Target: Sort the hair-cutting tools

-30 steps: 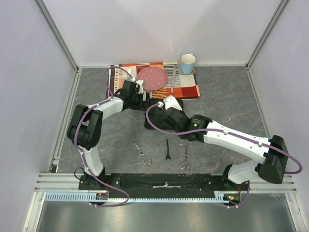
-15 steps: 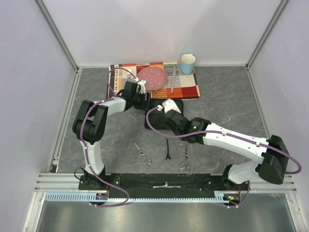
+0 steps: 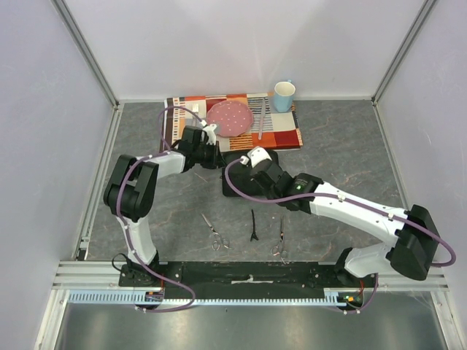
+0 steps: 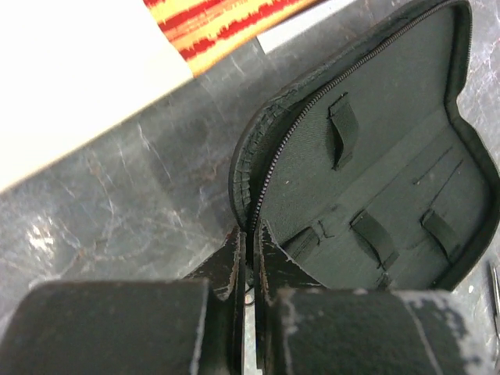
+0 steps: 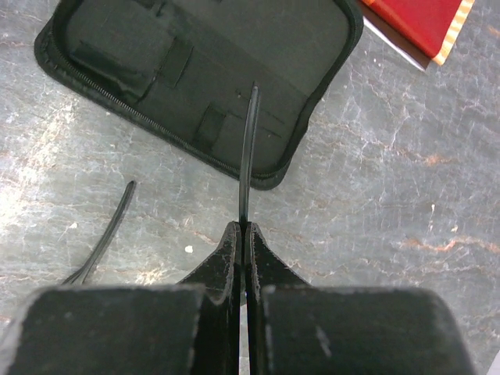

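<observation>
Movement in the last second was small: in the top view the left arm had pulled a little back to the left at the far edge of the zip case, and the right arm had turned its wrist slightly above the same case, while the tools on the table had not moved. For the task I judged this to mean that one tool was being brought to the case and three were not yet sorted. The top view showed these three near the arm bases: one pair of scissors, a black hair clip and a second pair of scissors, all apart from each other. It hid the case partly under the right arm. The wrist views gave what it lacked. In the left wrist view the left gripper was clenched on the zipper rim of the case, which lay open with its elastic loops showing. In the right wrist view the right gripper was closed on a slim black tool, its tip over the open case; whether it was a comb or a clip I could not tell.
</observation>
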`<state>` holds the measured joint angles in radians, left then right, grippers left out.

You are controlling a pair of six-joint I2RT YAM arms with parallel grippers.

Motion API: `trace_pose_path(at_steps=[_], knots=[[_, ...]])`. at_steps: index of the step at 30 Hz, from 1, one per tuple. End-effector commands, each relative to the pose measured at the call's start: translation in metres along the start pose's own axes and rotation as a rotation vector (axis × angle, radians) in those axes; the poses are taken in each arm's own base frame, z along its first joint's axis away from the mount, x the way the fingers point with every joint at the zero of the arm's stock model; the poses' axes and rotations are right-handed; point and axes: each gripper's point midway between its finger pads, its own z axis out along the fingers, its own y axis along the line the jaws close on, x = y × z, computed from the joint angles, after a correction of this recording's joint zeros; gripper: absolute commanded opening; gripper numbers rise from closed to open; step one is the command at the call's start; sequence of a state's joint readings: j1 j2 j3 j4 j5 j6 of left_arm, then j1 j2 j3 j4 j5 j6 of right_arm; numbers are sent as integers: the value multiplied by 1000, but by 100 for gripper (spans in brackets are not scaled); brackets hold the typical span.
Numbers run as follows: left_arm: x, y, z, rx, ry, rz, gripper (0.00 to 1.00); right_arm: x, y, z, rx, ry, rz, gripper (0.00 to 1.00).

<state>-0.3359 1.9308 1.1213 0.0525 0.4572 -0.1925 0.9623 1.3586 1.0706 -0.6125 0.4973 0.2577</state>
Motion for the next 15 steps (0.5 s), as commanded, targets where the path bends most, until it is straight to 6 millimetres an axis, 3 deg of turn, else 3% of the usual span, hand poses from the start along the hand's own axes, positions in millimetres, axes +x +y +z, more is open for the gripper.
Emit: trace_pose_path(at_steps=[1, 6, 15], knots=[[2, -12, -20, 30, -23, 77, 2, -13, 3, 16, -48, -33, -99, 0], [4, -25, -36, 65, -12, 96, 2, -18, 6, 36, -137, -29, -259, 0], [22, -31, -59, 64, 7, 154, 2, -20, -2, 78, -193, -53, -540, 0]])
